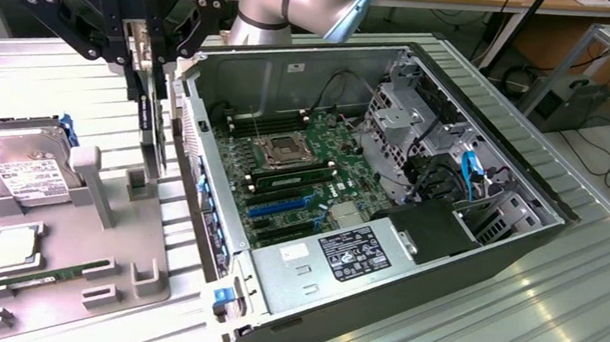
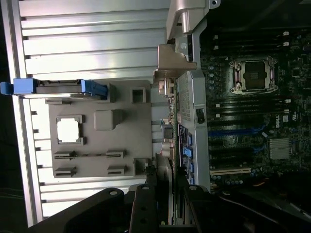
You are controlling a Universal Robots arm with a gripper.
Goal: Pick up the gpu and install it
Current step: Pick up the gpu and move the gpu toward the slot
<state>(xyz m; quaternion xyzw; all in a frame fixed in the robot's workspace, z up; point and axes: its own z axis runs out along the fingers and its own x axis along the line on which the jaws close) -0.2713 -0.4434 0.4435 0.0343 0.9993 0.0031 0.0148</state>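
Your gripper (image 1: 143, 56) has its jaws closed on the top edge of the gpu (image 1: 152, 124). The card hangs upright and edge-on below them. It sits over the grey fixture tray (image 1: 77, 242), just beside the outer wall of the open computer case (image 1: 381, 310), on the exterior view's left of it. The card's lower end is down at a small grey holder post (image 1: 141, 185); you can't tell from here whether it touches.

In the wrist view, the gpu (image 2: 166, 179) runs out from between the two black fingers (image 2: 146, 208), along the line between tray and case wall.

On the tray you've got the hard drive (image 1: 23, 167) in its blue bracket, a CPU (image 1: 14, 243) and a RAM stick (image 1: 36, 278). The motherboard (image 1: 294, 170) lies exposed inside the case. Everything sits on the ribbed metal tabletop (image 1: 557, 326).
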